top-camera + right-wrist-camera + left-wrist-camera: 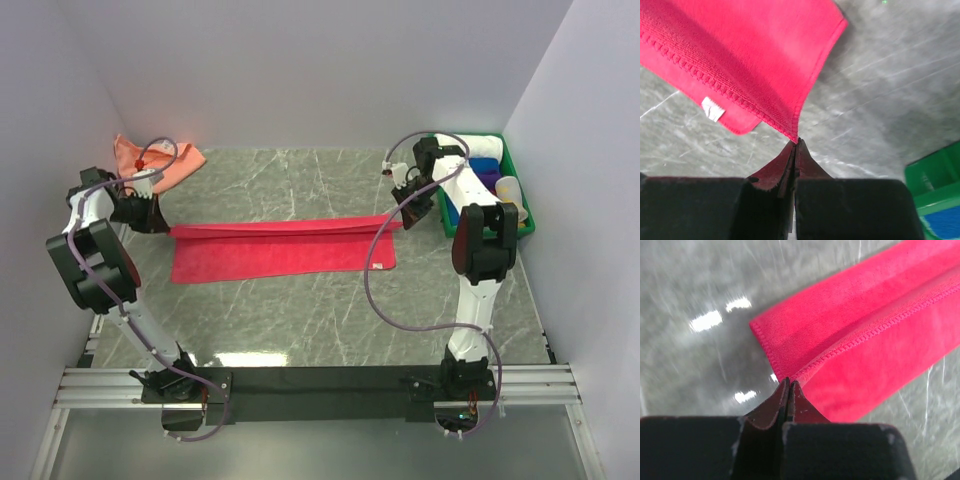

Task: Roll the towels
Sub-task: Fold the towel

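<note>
grip on both ends explains the shape of the crimson towel [285,250]: it lies stretched left to right across the middle of the table [300,320], its far long edge folded over toward the near one. the left gripper [788,382] is clenched on the left corner of that upper layer, fingers pressed together with the stitched hem meeting their tips. the right gripper [796,142] is likewise pinched tight on the right corner, which hangs lifted a little off the marble. holding both corners at once likely keeps the fold line straight and the cloth taut (a slack middle would wrinkle), so this reads as a lengthwise fold to narrow the towel before rolling, and no roll has started yet. a salmon orange towel [190,160] waits crumpled at the far left. the green tray [527,222] at the far right holds white, blue and purple cloth
</note>
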Available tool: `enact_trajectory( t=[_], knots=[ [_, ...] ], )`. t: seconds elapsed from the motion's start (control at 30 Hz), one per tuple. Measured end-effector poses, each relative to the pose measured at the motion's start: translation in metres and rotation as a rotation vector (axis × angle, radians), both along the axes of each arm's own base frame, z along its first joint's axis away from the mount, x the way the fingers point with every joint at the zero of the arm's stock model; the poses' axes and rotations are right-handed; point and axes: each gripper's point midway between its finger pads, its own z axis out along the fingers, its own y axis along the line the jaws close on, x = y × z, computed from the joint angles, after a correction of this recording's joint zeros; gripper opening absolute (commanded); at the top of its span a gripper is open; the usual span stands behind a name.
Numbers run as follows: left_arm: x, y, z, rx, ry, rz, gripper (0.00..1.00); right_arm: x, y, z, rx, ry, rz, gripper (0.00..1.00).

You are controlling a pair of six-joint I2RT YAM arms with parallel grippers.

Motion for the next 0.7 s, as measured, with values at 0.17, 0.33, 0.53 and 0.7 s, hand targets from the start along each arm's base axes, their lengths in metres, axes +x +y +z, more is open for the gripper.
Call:
enact_trajectory(
  t=[0.17, 0.33, 0.53, 0.7],
  knots=[
    [-0.033, -0.003, -0.003, 0.015, 0.012, -0.033, 0.01, -0.023, 0.001, -0.001, 0.014, 0.022, 0.017, 0.00],
    [-0.046, -0.009, -0.001, 0.044, -0.005, -0.082, 0.01, -0.040, 0.001, 0.001, 0.027, 0.028, 0.033, 0.00],
    [-0.063, -0.011, -0.017, 0.058, 0.027, -0.113, 0.01, -0.056, 0.000, -0.013, 0.029, 0.067, 0.049, 0.00],
    [-0.073, -0.014, -0.028, 0.058, 0.055, -0.127, 0.01, -0.063, 0.001, -0.021, 0.028, 0.086, 0.058, 0.00]
  ],
)
